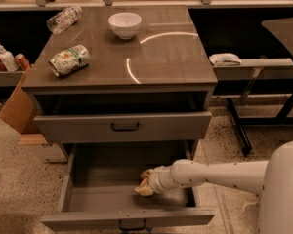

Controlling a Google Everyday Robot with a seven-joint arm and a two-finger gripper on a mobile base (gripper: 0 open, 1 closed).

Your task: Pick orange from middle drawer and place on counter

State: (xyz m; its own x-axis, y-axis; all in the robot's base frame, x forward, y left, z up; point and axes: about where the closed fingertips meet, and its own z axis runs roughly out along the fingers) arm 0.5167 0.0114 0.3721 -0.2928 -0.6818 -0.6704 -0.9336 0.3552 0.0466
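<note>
The middle drawer (95,199) is pulled open below the cabinet, and its flat grey floor shows. My gripper (145,182) is inside it, right of centre, low over the floor, on the end of my white arm (215,173) reaching in from the right. No orange shows clearly; the gripper may hide it. The counter (171,57) is the glossy grey-brown top above, with curved light reflections.
A white bowl (124,24), a crushed green-and-white can (68,60) and a clear bottle on its side (63,18) lie on the counter. A shut drawer front with a black handle (125,126) sits above the open drawer. A cardboard box (14,106) stands left, a side table (263,65) right.
</note>
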